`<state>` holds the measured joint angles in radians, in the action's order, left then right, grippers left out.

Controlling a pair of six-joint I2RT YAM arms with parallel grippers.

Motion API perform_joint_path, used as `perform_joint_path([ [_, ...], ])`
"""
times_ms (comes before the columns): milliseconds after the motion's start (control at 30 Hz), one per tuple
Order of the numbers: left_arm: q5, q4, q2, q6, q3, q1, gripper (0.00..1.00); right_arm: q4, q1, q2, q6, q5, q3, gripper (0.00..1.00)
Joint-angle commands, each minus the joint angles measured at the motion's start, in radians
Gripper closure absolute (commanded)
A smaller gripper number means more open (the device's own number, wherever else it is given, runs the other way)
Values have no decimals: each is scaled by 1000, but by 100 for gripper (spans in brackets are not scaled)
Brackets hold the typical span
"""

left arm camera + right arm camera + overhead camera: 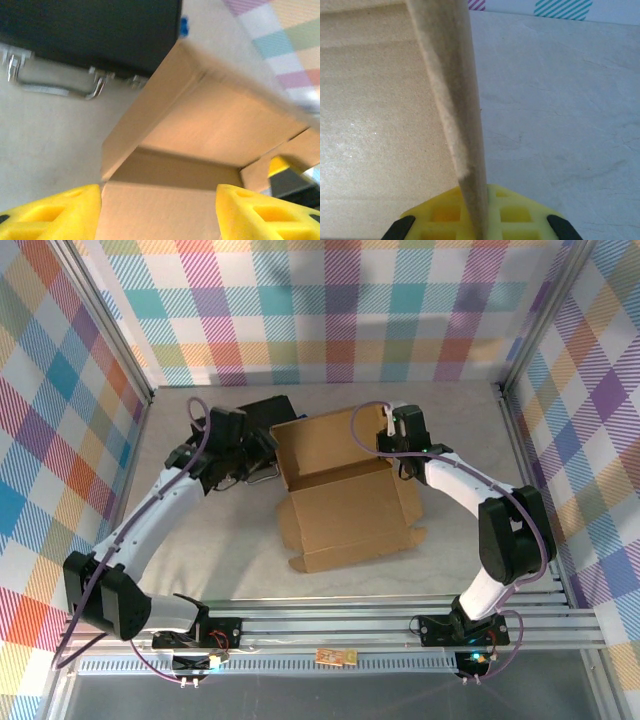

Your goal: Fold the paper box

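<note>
**Box half raised at mid-table: right gripper pinching, left gripper spread**

The paper box [345, 495] sits at the middle of the table [220, 540]. Its far half stands up as a shallow tray and its near panel lies flat toward you.

From above you get the layout, but the jaws are too small to read there. Your right wrist camera settles one side. The box's right wall [455, 100] rises edge-on between the yellow pads [512, 215], so the right gripper [477, 212] is pressed together on the cardboard.

Your left wrist camera looks into the tray [200, 130] from the left. The left gripper [159, 212] has its yellow fingers [65, 212] spread wide, with only the box floor seen between them. This view also shows the black case [90, 30] and its metal handle [55, 85] just beside the box's left wall.

From above, the left arm runs diagonally from its near-left base to the left gripper [262, 452] at that wall. The right arm bows outward at the elbow, and its forearm angles back in to the right gripper [392, 448].
</note>
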<state>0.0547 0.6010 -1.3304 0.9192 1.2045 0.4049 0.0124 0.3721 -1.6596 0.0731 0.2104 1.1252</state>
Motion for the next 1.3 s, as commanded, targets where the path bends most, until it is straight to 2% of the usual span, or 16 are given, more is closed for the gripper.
perform_joint_path([
  [0,22,54,60,95,-89,42,39,-5,-20,-14,52,27,2,100],
  [133,12,-8,130,134,-209,82,40,7,-46,-15,76,32,-6,100],
  [367,181,-342,117,214,-453,94,35,94,-117,-15,156,16,10,100],
  [600,133,-511,67,339,-530,181,27,244,-191,-38,280,34,41,100],
  [733,112,-658,25,393,-575,193,24,331,-211,-80,310,34,78,100],
  [833,124,-649,-15,390,-559,203,24,390,-228,-103,335,52,102,100],
  [933,89,-632,-12,409,-564,231,23,429,-251,-112,375,62,112,100],
  [1167,61,-816,-110,516,-595,309,22,524,-292,-155,471,49,169,100],
  [1267,47,-832,-158,537,-568,344,19,598,-310,-195,507,34,219,100],
])
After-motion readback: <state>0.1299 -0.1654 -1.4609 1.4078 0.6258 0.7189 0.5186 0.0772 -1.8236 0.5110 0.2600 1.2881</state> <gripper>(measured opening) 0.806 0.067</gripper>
